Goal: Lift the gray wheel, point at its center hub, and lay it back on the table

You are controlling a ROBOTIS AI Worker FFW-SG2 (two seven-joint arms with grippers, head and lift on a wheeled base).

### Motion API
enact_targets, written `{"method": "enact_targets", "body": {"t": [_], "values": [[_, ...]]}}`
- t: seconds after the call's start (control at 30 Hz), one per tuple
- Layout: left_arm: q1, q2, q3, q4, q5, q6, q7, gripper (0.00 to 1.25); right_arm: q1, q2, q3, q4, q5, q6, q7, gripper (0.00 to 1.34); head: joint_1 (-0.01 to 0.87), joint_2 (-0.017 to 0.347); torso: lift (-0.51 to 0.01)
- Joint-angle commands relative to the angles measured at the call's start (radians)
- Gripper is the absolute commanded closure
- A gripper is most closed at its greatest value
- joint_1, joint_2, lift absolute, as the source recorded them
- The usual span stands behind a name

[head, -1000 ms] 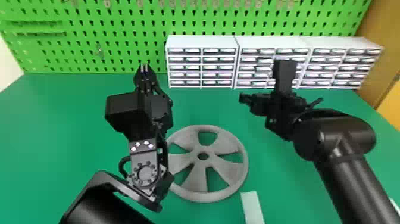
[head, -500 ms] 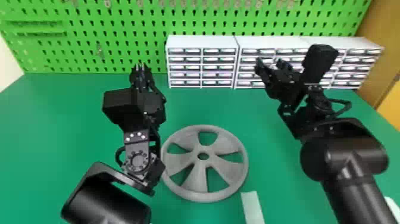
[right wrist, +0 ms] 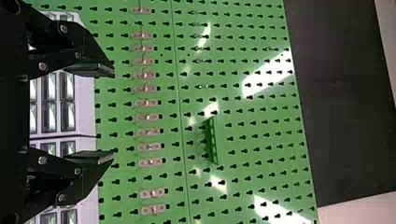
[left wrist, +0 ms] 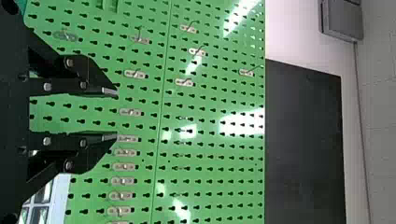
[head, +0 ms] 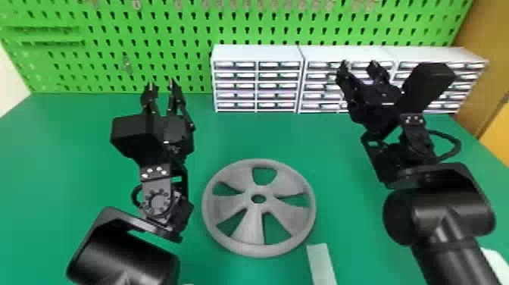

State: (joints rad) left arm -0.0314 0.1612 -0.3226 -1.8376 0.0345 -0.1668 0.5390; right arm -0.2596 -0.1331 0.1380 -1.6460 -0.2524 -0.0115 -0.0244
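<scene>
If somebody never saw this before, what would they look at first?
Probably the big gray wheel, lying flat on the green table. Next, the black left gripper and right gripper, both open and pointing toward the bright green pegboard. White drawer cabinets stand along the table's far edge.

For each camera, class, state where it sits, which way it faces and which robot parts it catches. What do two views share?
Head view: on the head, facing forward and down at the wheel and table; left gripper and right gripper show.
Left wrist view: on the left wrist, facing the pegboard past that gripper's open fingers.
Right wrist view: on the right wrist, facing the pegboard past its own open fingers.
Shared: both wrist views show pegboard and drawers.
</scene>
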Motion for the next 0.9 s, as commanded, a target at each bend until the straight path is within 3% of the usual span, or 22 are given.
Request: {"method": "enact_targets", "body": {"t": [0.0,0.27,0.57,0.7,0.87], "values": [[0.011,-0.009,0.046,0.026,0.013,-0.023,-0.034,0.78,0.003,-0.007,0.005,0.0,0.007,0.002,0.0,0.58,0.692,0.048,-0.096],[0.031,-0.017,0.117,0.067,0.097,-0.02,-0.122,0.6,0.016,-0.025,0.02,0.0,0.007,0.061,-0.019,0.52,0.692,0.048,-0.096],[0.025,-0.019,0.165,0.07,0.148,0.082,-0.205,0.51,0.019,-0.039,0.034,0.002,0.03,0.139,-0.032,0.45,0.692,0.048,-0.096],[0.018,-0.019,0.168,0.069,0.157,0.125,-0.218,0.5,0.02,-0.039,0.032,0.002,0.044,0.162,-0.04,0.45,0.692,0.048,-0.096],[-0.007,-0.022,0.189,0.09,0.165,0.182,-0.284,0.5,0.02,-0.042,0.029,0.005,0.05,0.165,-0.052,0.44,0.692,0.048,-0.096]]}}
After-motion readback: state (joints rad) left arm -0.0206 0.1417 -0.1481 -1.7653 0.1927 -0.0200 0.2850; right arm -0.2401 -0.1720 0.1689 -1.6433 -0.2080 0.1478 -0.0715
